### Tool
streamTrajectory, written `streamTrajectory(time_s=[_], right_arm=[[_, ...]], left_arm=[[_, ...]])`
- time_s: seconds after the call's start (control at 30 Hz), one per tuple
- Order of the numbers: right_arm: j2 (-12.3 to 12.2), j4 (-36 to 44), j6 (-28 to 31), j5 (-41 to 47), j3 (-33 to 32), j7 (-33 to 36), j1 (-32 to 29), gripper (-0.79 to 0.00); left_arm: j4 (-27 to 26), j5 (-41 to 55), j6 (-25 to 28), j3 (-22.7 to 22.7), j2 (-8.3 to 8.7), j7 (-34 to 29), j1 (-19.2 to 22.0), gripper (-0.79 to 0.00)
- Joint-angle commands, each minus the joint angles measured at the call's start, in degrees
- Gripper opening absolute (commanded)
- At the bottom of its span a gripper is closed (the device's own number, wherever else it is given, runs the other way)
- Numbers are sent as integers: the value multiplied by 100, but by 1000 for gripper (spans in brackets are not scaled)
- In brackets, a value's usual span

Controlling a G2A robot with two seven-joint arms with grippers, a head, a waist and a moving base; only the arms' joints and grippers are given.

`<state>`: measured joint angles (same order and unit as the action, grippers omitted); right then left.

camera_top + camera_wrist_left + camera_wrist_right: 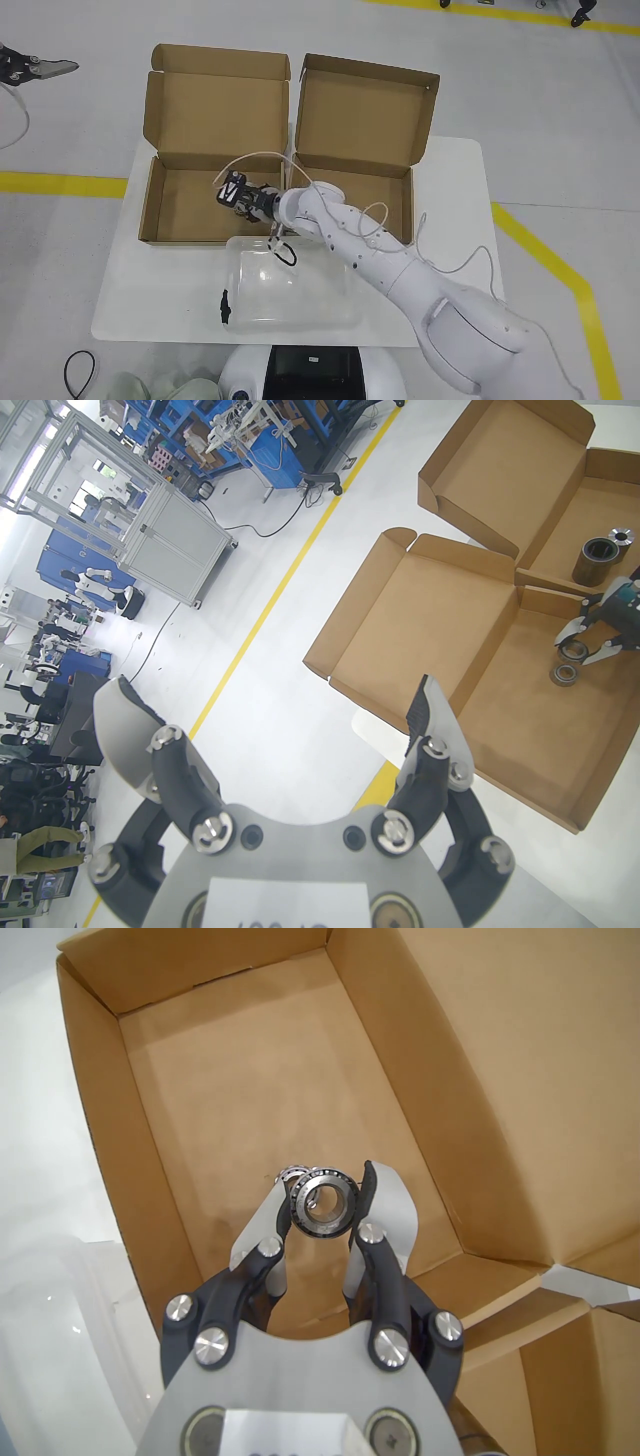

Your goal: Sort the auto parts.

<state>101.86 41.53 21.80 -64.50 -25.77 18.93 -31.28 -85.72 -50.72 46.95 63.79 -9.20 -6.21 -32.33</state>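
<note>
**A:** What is lying on the desk (450,200) in the top view?

**B:** Two open cardboard boxes are sitting side by side along its far edge, the left box (180,205) and the right box (395,185). A clear bin (300,300) is lying in front of them. The right gripper (233,192) is hanging over the left box. The left gripper (58,68) is hovering off the desk, above the floor (80,300).

**A:** And what is the left wrist view giving?

**B:** The left gripper's fingers are standing spread wide, gripping nothing. Farther off, the right gripper is clasping a bearing (573,650) above the left box. A second bearing (565,675) is lying flat on that box's floor below it. In the right box a dark cylinder (592,561) and a silver cylinder (620,540) are standing upright, close together.

**A:** And the right wrist view?

**B:** The fingers are pinching the bearing by its outer ring, and its bore is facing the camera. The second bearing is peeking out from behind it. The held one is not touching the box floor.
</note>
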Motion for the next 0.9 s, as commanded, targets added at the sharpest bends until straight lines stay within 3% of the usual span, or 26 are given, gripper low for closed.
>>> streamTrajectory(time_s=[0.0,0.1,0.3,0.43,0.63,0.87], right_arm=[[74,-165,-16,18,16,-6,50,-773],[177,-417,-49,32,30,-17,115,-757],[340,-799,-43,28,38,-98,206,-548],[419,-974,-26,20,20,-178,247,-477],[488,-1121,43,-8,-26,-396,270,-477],[395,-901,374,-124,-192,-1211,186,-480]], left_arm=[[0,0,0,0,0,0,0,0],[0,0,0,0,0,0,0,0],[0,0,0,0,0,0,0,0],[0,0,0,0,0,0,0,0],[0,0,0,0,0,0,0,0],[0,0,0,0,0,0,0,0]])
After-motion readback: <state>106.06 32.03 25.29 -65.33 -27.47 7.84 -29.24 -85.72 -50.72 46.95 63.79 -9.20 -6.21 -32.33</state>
